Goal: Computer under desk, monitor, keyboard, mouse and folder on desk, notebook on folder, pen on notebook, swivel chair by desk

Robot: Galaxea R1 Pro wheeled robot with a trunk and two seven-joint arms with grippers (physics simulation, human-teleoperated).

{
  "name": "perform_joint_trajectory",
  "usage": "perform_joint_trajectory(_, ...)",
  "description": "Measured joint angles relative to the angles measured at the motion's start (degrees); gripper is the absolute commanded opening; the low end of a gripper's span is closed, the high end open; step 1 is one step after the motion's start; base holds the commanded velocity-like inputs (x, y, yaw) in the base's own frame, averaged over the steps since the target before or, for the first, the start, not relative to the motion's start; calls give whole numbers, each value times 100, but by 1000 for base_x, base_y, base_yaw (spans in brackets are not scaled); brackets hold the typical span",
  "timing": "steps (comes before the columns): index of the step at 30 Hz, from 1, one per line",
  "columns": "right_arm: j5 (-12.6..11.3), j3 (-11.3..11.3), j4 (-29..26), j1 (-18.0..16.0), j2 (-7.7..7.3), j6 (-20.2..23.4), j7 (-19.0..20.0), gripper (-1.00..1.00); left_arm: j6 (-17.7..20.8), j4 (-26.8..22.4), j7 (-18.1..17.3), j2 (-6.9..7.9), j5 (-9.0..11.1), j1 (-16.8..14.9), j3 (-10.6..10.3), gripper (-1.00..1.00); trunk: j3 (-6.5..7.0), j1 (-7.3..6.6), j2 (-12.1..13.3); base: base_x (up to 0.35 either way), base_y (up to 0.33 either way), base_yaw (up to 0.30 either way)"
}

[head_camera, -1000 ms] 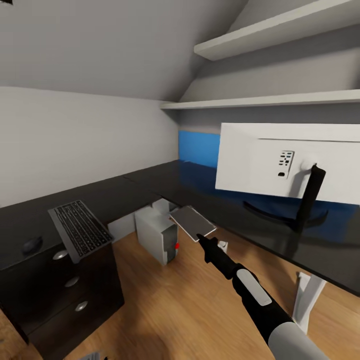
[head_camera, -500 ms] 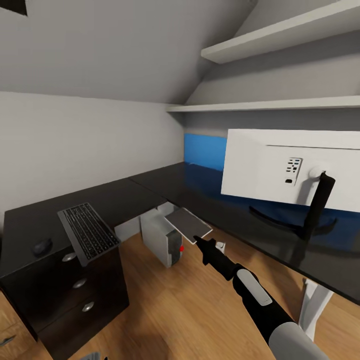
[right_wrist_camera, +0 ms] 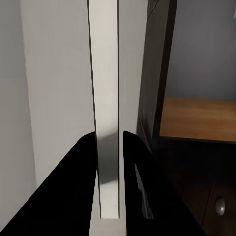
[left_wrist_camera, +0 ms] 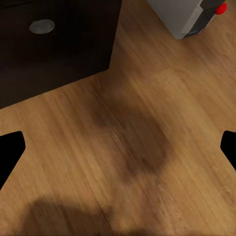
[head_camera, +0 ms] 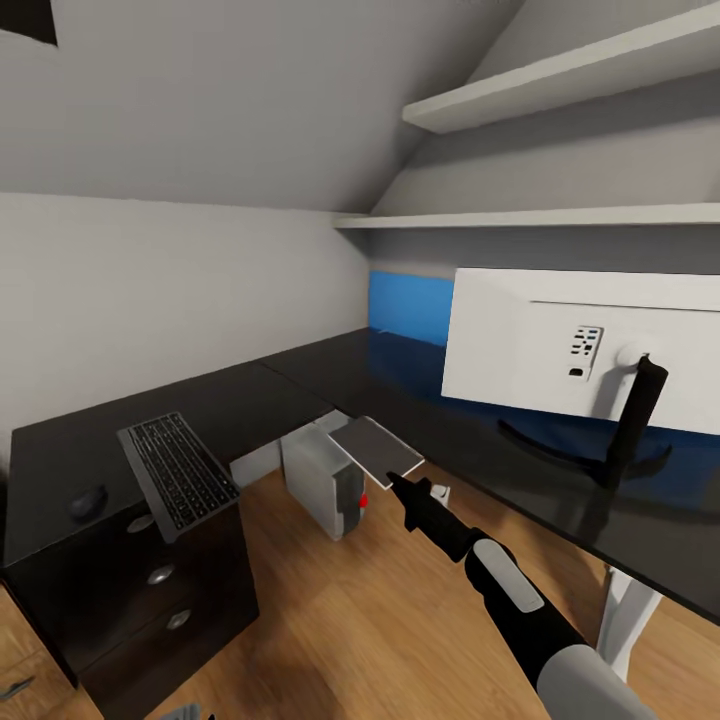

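Black tabletop (head_camera: 250, 395) bends round the corner of the room. On its left end lies the keyboard (head_camera: 178, 472), and its near end sticks out past the edge, above the drawers (head_camera: 160, 575). The mouse (head_camera: 88, 500) sits just beside it, dark on dark and hard to see.

The monitor (head_camera: 590, 345) stands on the tabletop with its white back facing us, and its right side is cut off. Behind it is a blue patch (head_camera: 405, 305), partly hidden, so I cannot tell what it is.

The computer (head_camera: 325, 480) sits on the floor (head_camera: 380, 620) under the tabletop.

The right gripper (head_camera: 400, 485) is clenched on the edge of a thin grey slab (head_camera: 375, 450), held out flat in front of the computer. I cannot tell what the slab is.

The left gripper (left_wrist_camera: 118, 147) is spread wide over bare floor, with just its two black tips showing
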Motion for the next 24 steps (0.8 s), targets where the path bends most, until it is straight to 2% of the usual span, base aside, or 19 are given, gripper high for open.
perform_joint_trajectory(7,11,15,6,0,11,-35,-23,-100,-4,7,0,0,-3,0,33,100,12,0,0,0,-43,228)
perform_joint_trajectory(16,8,29,-3,0,13,-44,-34,-100,-5,33,7,0,-2,0,18,100,37,0,0,0,-258,258)
perform_joint_trajectory(24,26,44,-20,0,12,-65,-35,-100,-9,181,8,0,-9,1,50,100,75,-21,39,0,-32,262)
